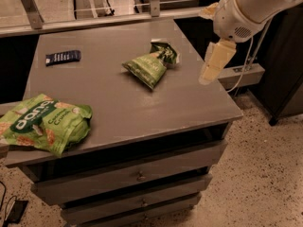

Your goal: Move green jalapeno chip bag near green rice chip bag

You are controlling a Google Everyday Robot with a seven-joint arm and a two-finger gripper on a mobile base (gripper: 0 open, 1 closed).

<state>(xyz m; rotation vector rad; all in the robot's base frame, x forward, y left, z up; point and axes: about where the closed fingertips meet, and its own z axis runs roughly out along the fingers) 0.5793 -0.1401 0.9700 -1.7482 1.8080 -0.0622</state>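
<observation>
The green jalapeno chip bag (149, 66), small and olive-green with a darker top end, lies in the middle right of the grey table top (118, 98). The green rice chip bag (43, 122), large and bright lime-green with white letters, lies at the table's front left corner and partly overhangs the edge. My gripper (208, 75) hangs from the white arm (251, 6) above the table's right edge. It points down, to the right of the jalapeno bag and apart from it, holding nothing that I can see.
A small dark flat packet (63, 56) lies at the back left of the table. Drawers (137, 176) sit under the top. A metal rail (94, 20) runs behind the table. Speckled floor (265, 174) lies to the right, with dark cabinets beyond.
</observation>
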